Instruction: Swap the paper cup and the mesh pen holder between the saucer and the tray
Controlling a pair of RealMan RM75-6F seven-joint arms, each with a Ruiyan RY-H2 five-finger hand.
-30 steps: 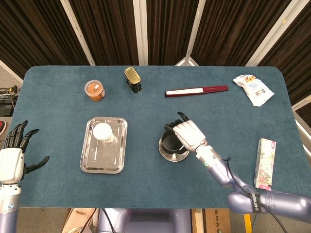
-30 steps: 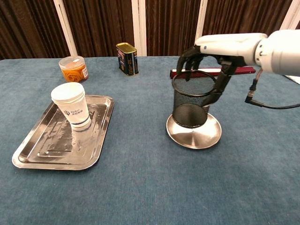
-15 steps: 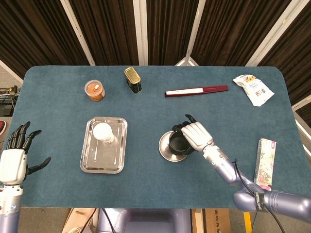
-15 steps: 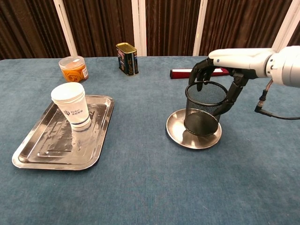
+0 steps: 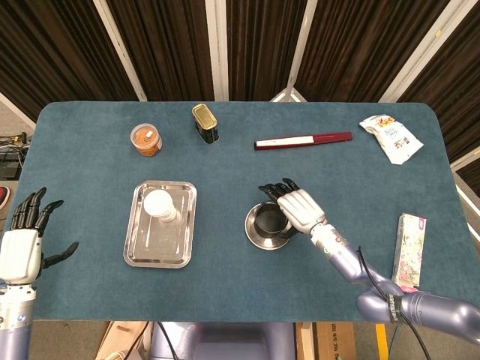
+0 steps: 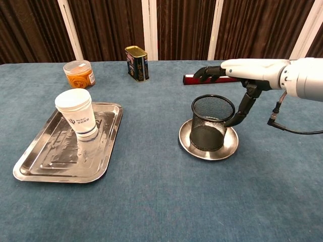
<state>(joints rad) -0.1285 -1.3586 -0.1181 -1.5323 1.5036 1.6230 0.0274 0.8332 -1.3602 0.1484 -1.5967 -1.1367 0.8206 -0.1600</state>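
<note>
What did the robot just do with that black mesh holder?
The right hand set the mesh pen holder back upright on the saucer and let go, fingers spread above it. The paper cup, tray and left hand stayed put.

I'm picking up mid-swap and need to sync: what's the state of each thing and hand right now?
mesh pen holder: upright on the saucer, released
saucer: flat, under the holder
paper cup: upright on the tray
tray: flat on table
right hand: open, above the holder
left hand: open, idle at table edge
</note>
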